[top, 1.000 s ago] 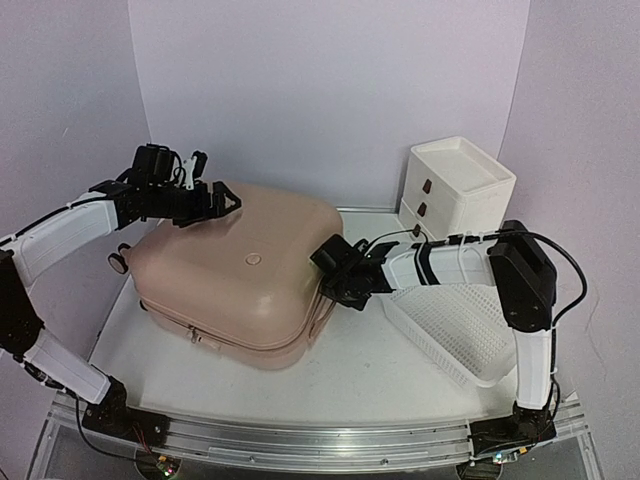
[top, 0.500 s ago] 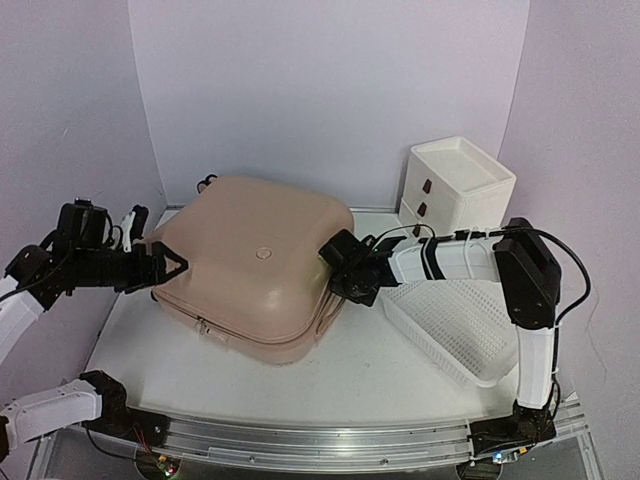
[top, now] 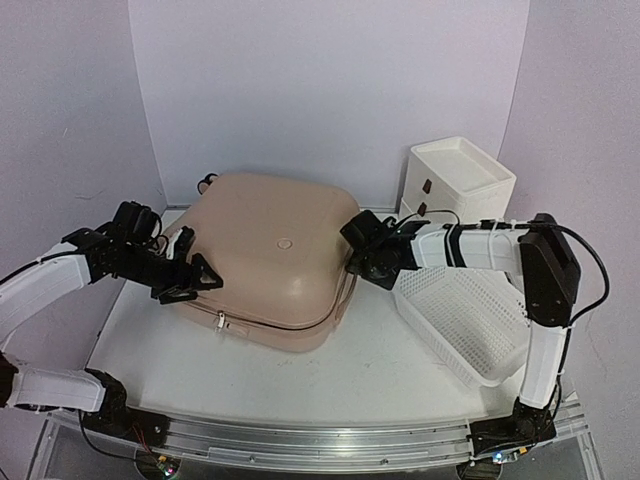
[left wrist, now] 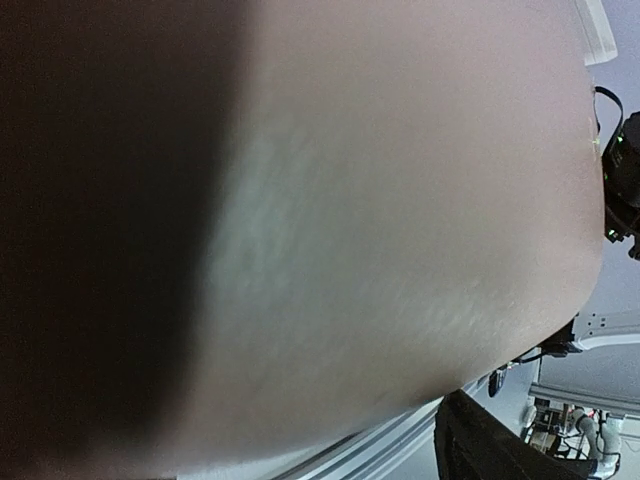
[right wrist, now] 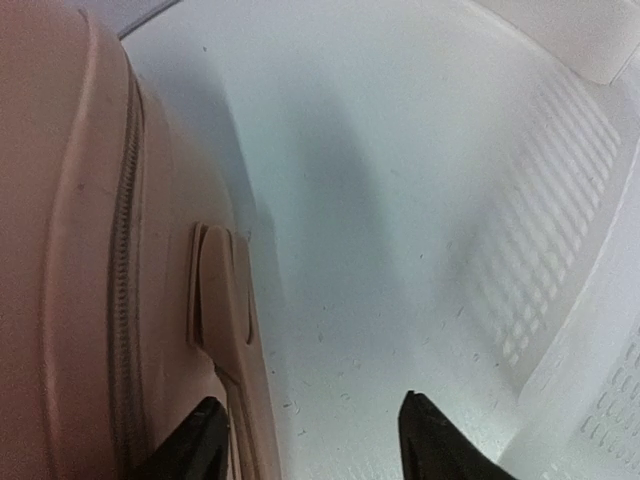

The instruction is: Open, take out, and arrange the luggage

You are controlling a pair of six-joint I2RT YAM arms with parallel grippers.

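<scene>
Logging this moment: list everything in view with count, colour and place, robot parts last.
pale-pink hard-shell suitcase with rounded corners: one, pink, lying flat and closed, left of centre on the table
white perforated plastic basket: one, white, right of the suitcase, toward the near side
white drawer unit with brown handles: one, white, far right corner, behind the basket
white table: one, white, under everything
left gripper: one, black, fingers apart at the suitcase's near-left edge
right gripper: one, black, fingers apart at the side handle on the suitcase's right
</scene>
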